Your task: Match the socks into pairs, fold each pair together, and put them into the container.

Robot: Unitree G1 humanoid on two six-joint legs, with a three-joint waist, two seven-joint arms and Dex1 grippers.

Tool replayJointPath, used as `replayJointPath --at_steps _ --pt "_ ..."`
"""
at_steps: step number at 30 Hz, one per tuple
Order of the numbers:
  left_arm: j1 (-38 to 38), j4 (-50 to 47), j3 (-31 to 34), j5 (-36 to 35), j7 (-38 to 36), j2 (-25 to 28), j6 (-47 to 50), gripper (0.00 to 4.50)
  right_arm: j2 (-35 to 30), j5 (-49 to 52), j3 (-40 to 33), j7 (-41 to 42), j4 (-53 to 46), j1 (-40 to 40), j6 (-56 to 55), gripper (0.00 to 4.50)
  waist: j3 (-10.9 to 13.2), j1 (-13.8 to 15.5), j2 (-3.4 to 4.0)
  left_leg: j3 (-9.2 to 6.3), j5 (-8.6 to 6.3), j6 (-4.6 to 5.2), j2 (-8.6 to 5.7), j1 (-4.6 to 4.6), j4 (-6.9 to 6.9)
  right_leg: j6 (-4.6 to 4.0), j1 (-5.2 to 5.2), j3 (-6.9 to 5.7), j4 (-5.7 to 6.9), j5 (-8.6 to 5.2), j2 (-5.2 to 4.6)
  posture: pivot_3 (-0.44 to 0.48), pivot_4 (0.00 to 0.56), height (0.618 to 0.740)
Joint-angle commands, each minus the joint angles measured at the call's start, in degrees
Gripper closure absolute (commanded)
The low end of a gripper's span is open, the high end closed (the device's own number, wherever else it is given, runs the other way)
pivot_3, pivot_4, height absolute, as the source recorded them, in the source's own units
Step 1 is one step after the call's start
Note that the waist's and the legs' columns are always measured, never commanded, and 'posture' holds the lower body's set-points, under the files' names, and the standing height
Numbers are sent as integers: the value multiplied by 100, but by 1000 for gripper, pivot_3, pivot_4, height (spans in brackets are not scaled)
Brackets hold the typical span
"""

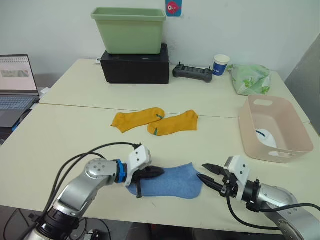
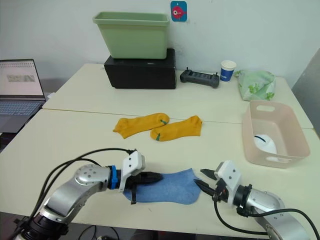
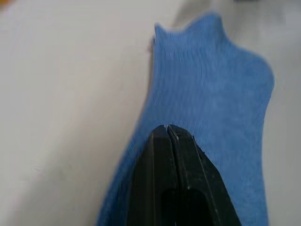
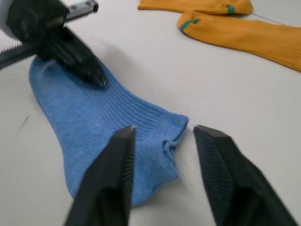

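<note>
Now | blue sock [image 1: 170,182] is laid flat, long axis spanning between the grippers | left gripper [image 1: 151,173] is pressed closed on its far end | right gripper [image 4: 162,136] is spread, nearer its cuff | container [image 1: 295,129] is set beyond the cuff end

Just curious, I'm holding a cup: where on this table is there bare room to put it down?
Bare tabletop left of the orange socks, and between them and the black box. Crowded at the near edge around the blue sock.
</note>
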Motion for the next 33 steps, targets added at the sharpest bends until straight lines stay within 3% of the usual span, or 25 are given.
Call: replayJointPath --at_steps 1,2,7,8,10,19,25,33 --pt "126 82 -180 216 -167 33 -198 4500 151 -132 209 -206 98 -104 129 1004 -2 10 5 0 0 0 -1 2 0 -1 2 -1 1 -1 0 0 150 696" --pt "141 107 -174 243 -173 23 -237 4500 219 -174 295 -265 173 -131 187 661 -3 8 6 5 0 0 -4 3 0 -1 3 1 2 -1 -2 0 150 696" --pt "166 140 -130 296 -143 -6 -303 4500 528 -283 507 -569 501 -165 542 661 -5 8 7 8 0 0 -4 4 0 -1 3 4 1 -1 -3 0 150 696" --pt "173 137 -121 313 -137 0 -325 4500 552 -285 494 -585 516 -142 568 853 -7 5 6 8 0 0 -3 5 0 -1 3 4 1 -1 -3 0 150 696" --pt "195 141 -72 338 -101 7 -368 4500 542 -249 525 -493 475 -84 540 1329 -8 5 7 8 0 0 -3 5 0 -1 4 4 1 -1 -3 0 150 696" --pt "26 -157 221 149 174 -198 -226 4500 230 -634 646 -307 292 -167 22 4480 -8 9 6 7 0 1 -5 5 1 0 4 3 1 -1 -3 0 150 696" --pt "-486 -521 -48 -64 141 -494 237 4500 327 87 -240 -297 309 -313 540 4480 -5 17 6 8 0 0 -6 -1 2 0 5 1 0 -1 -5 0 150 696" --pt "-1015 407 -789 538 135 -1000 211 4500 115 754 -743 -222 -51 -562 1198 4480 -5 0 8 5 0 1 -7 1 1 -1 2 2 2 -1 0 0 150 696"
